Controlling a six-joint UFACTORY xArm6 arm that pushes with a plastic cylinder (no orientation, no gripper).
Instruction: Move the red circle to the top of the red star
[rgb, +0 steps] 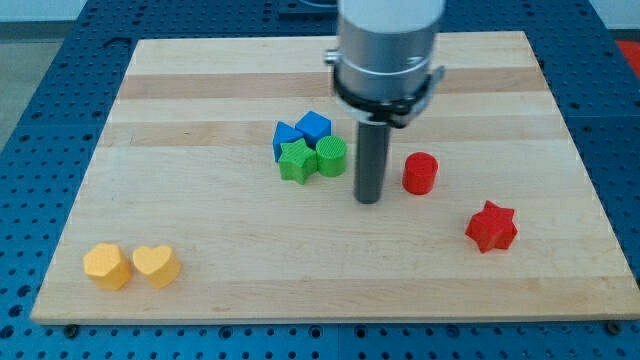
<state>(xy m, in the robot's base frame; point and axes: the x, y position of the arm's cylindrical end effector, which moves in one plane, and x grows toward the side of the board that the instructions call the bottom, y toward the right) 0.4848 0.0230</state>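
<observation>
The red circle (420, 173) lies right of the board's middle. The red star (491, 227) lies below and to the right of it, a short gap apart. My tip (368, 198) rests on the board just left of the red circle, slightly below its level, with a small gap between them. The tip is right of the green circle.
A cluster sits left of my tip: a blue triangle-like block (285, 137), a blue cube (313, 127), a green star (297, 160) and a green circle (331, 156). A yellow hexagon (106, 266) and a yellow heart (156, 265) lie at the bottom left of the wooden board (200, 110).
</observation>
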